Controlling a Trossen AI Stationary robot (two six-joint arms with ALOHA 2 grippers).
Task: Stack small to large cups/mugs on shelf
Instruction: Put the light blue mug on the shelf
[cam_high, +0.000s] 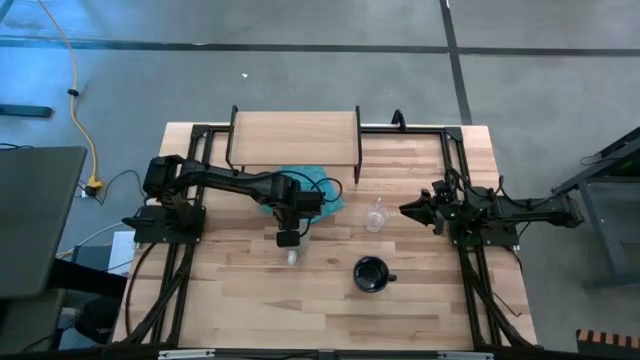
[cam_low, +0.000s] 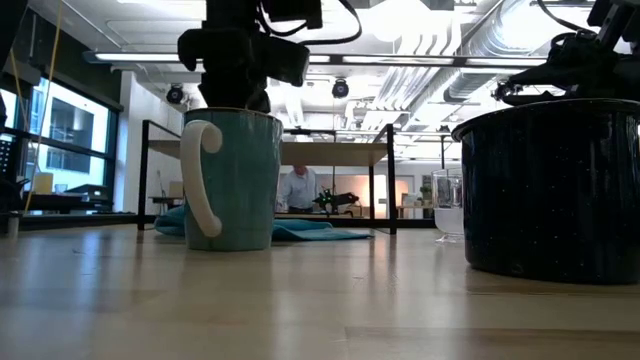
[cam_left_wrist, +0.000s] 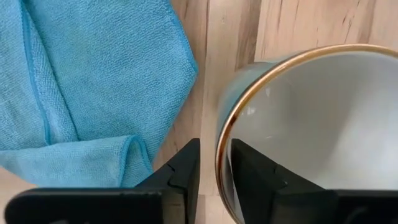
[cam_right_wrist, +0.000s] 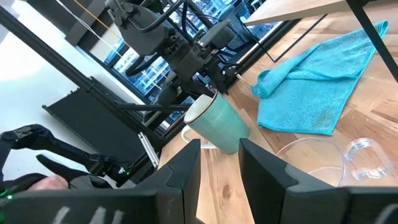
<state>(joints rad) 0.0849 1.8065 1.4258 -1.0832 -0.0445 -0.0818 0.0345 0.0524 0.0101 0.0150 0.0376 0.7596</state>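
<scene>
The pale white-green mug (cam_high: 291, 257) stands upright on the table, its base on the wood and its handle (cam_low: 200, 180) turned to the side. My left gripper (cam_left_wrist: 214, 152) points down over it, nearly closed, one finger outside the gold rim (cam_left_wrist: 219, 155) and one inside. The clear glass cup (cam_high: 376, 217) and the black mug (cam_high: 372, 274) stand on the table to the right. The shelf (cam_high: 295, 138) is at the far edge, with nothing on its board. My right gripper (cam_right_wrist: 219, 152) waits at the right, level and open, holding nothing. My left gripper stands astride the pale mug's rim (cam_left_wrist: 221, 134) from above. A clear gap shows between the outer finger (cam_left_wrist: 183, 168) and the wall. Whether the inner finger (cam_left_wrist: 249, 168) touches the inside of the wall, I cannot tell.
A blue cloth (cam_high: 318, 183) lies on the table between the shelf and the pale mug, partly under the left arm. Black frame rails (cam_high: 455, 160) run along both sides of the table. Bare wood lies toward the near edge (cam_high: 320, 320).
</scene>
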